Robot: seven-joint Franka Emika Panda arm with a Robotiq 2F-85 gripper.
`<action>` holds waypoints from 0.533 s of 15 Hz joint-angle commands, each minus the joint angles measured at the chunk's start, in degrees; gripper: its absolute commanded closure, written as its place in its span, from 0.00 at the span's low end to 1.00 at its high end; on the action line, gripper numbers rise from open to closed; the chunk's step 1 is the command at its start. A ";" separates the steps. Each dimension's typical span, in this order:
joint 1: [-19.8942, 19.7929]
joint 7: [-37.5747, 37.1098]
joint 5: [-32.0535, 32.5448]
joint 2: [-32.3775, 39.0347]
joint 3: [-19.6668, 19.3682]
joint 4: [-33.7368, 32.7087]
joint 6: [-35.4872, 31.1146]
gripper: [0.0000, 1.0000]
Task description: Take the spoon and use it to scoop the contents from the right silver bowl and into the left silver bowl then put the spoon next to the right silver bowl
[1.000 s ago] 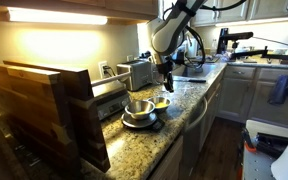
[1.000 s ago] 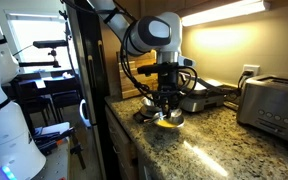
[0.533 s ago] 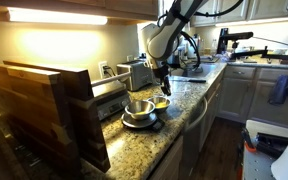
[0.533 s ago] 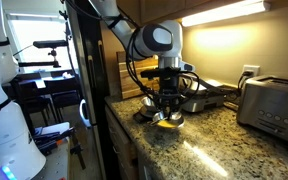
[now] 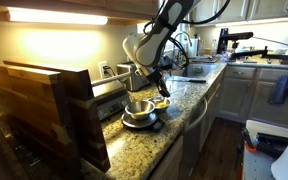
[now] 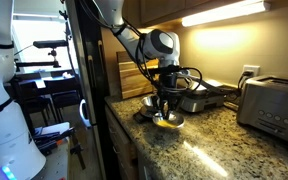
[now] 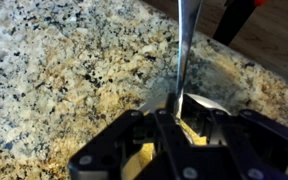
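Observation:
My gripper (image 7: 179, 110) is shut on the spoon (image 7: 185, 50), whose thin metal handle runs up across the granite in the wrist view. Directly beneath the jaws lies the right silver bowl (image 7: 206, 128), small and shallow, with yellow contents. In both exterior views the gripper (image 5: 156, 88) (image 6: 166, 100) hangs just above this small bowl (image 5: 162, 103) (image 6: 168, 122). The left silver bowl (image 5: 139, 107) (image 6: 149, 103), larger and deeper, stands beside it on a round metal plate (image 5: 141, 122). The spoon's scoop end is hidden by the fingers.
A toaster (image 5: 136, 72) (image 6: 274, 105) stands on the counter behind the bowls. A silver countertop grill stands beside them and upright wooden boards fill the near end. The counter's edge (image 5: 189, 125) drops off right beside the bowls.
The arm has leaned over toward the toaster side and the wrist has tilted. The gripper has stayed shut on the spoon above the small bowl.

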State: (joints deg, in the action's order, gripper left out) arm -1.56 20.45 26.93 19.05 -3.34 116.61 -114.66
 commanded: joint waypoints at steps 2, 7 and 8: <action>2.19 -0.15 4.28 1.17 1.13 -3.87 9.59 0.97; 1.83 0.60 5.37 2.76 1.77 -6.06 15.47 0.97; 1.61 0.79 5.18 3.13 1.77 -6.28 16.05 0.97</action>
State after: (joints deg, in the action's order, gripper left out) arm 0.27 20.63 30.95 21.36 -1.66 111.61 -101.83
